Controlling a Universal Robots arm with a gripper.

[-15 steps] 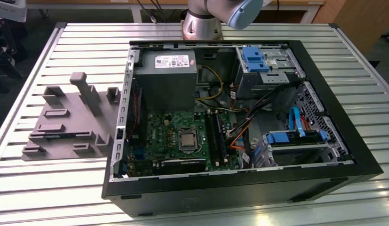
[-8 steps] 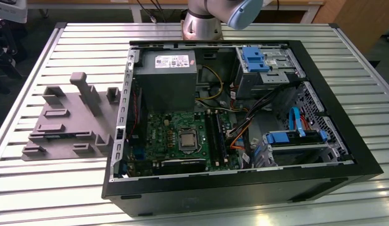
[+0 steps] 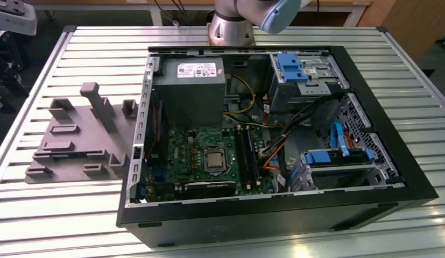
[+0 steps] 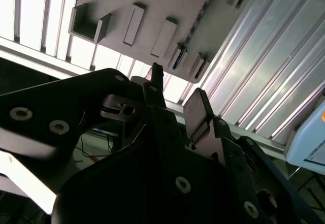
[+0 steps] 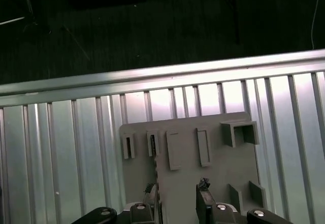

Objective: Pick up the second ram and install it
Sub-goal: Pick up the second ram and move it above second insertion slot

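Beside one finger of the spread gripper (image 5: pixel 176 189), the second ram (image 5: pixel 155 167) stood edgewise in its holder (image 5: pixel 218 168). Judged light, stiff, fragile; pinch flat faces.

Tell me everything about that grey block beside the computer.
The block looks like matte grey plastic: a flat base with raised rectangular posts, slotted brackets and one tall post. It lies flat on the slatted metal table, close to the open computer case, on the exterior view's left.
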